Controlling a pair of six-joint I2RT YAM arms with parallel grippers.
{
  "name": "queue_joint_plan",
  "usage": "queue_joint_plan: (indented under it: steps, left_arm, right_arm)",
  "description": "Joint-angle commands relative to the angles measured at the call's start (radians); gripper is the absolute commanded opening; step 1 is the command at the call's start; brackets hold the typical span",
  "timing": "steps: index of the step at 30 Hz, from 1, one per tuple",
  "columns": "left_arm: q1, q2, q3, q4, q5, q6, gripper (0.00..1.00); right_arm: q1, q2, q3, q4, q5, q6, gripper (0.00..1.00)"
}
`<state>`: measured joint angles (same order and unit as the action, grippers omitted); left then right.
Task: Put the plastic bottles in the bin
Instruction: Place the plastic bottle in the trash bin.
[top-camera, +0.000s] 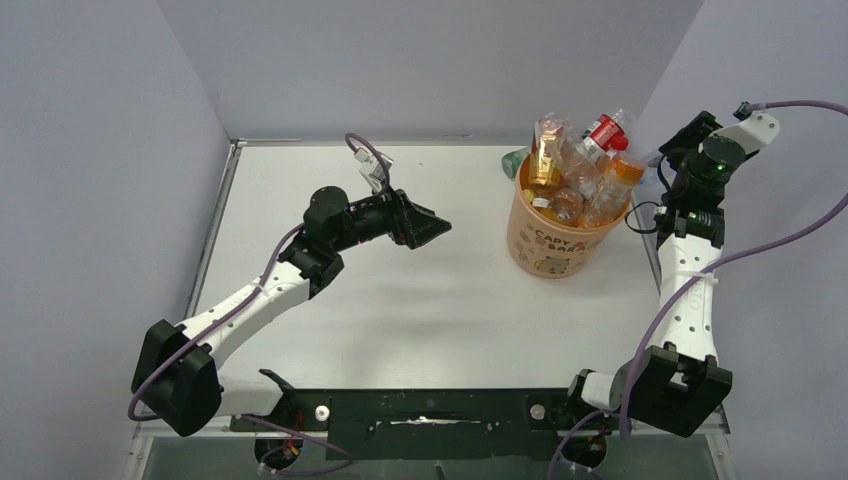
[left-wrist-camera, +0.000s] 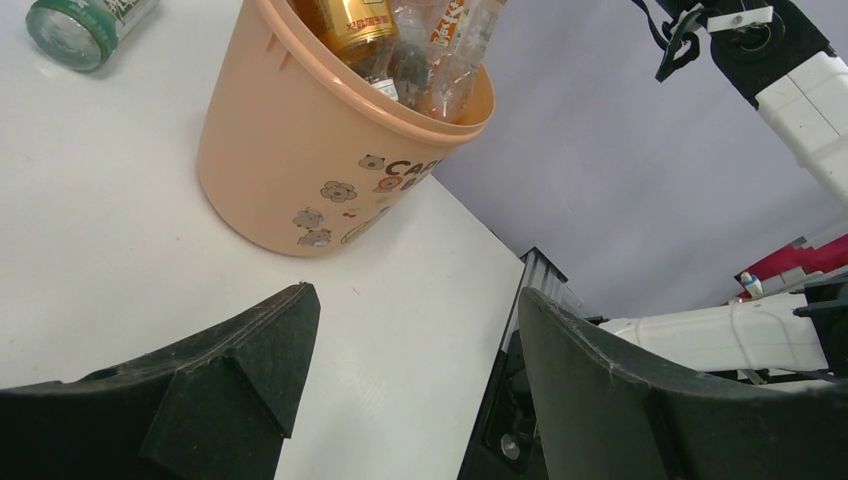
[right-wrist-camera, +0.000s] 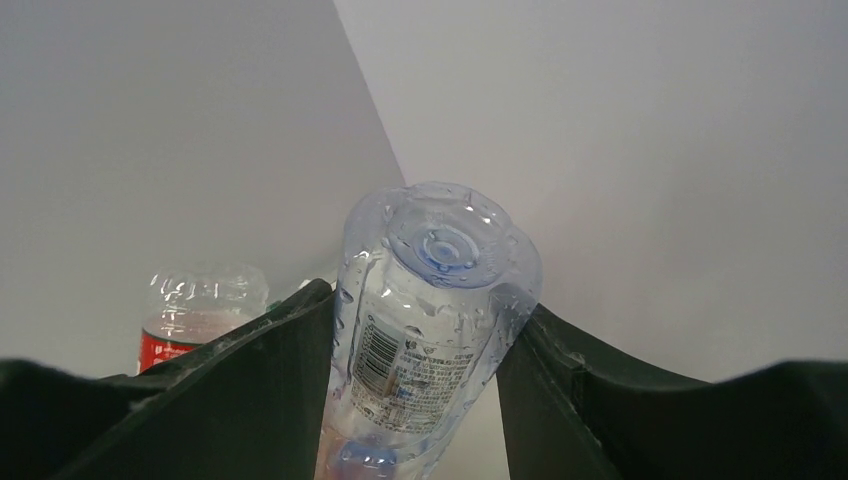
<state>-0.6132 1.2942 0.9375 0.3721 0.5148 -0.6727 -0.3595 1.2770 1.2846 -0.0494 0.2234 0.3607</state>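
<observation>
clamped in my right gripper (right-wrist-camera: 428, 305) at its labelled middle is a clear crinkly plastic bottle (right-wrist-camera: 425, 340), raised just beside the round pale-orange plastic bin (top-camera: 555, 245). i judge it light, thin-walled and slippery, so i'd squeeze gently. left gripper (left-wrist-camera: 415, 293) gapes wide, empty. one green bottle (left-wrist-camera: 85, 25) lies on the white table (top-camera: 440, 300) behind the bin.

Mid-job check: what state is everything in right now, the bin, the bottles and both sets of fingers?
Bin: upright, heaped with bottles above its rim.
Green bottle: lying on its side on the table beside the bin, outside it.
Clear bottle: gripped in the right fingers, base toward the wrist camera, not in the bin.
Left fingers: open, empty.
Right fingers: shut on the clear bottle.
</observation>
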Motion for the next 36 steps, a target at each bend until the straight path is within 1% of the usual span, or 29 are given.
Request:
queue_joint_plan:
  steps: [1,7,15,22,28,33,36]
  left_arm:
    - [0.007,-0.009,0.003,0.099,0.030,-0.011,0.72]
    - [0.008,-0.009,-0.018,0.121,0.031,-0.018,0.72]
    - [0.007,0.008,-0.042,0.152,0.032,-0.028,0.72]
    - [0.008,0.018,-0.044,0.169,0.037,-0.041,0.72]
    - [0.007,0.022,-0.045,0.172,0.034,-0.042,0.72]
    - [0.008,0.032,-0.040,0.175,0.036,-0.045,0.72]
    - [0.007,0.037,-0.037,0.176,0.035,-0.046,0.72]
  right_arm:
    - [0.004,-0.064,-0.023,0.006,-0.159,0.053,0.40]
    - [0.004,-0.110,-0.045,-0.035,-0.210,0.044,0.40]
    - [0.005,-0.149,-0.023,-0.085,-0.301,0.006,0.41]
    - [0.012,-0.101,-0.016,-0.087,-0.329,-0.017,0.41]
    - [0.052,-0.066,-0.035,-0.075,-0.310,-0.039,0.43]
    - [0.176,-0.044,-0.034,-0.087,-0.184,-0.118,0.46]
    - [0.205,-0.028,-0.038,-0.089,-0.150,-0.135,0.47]
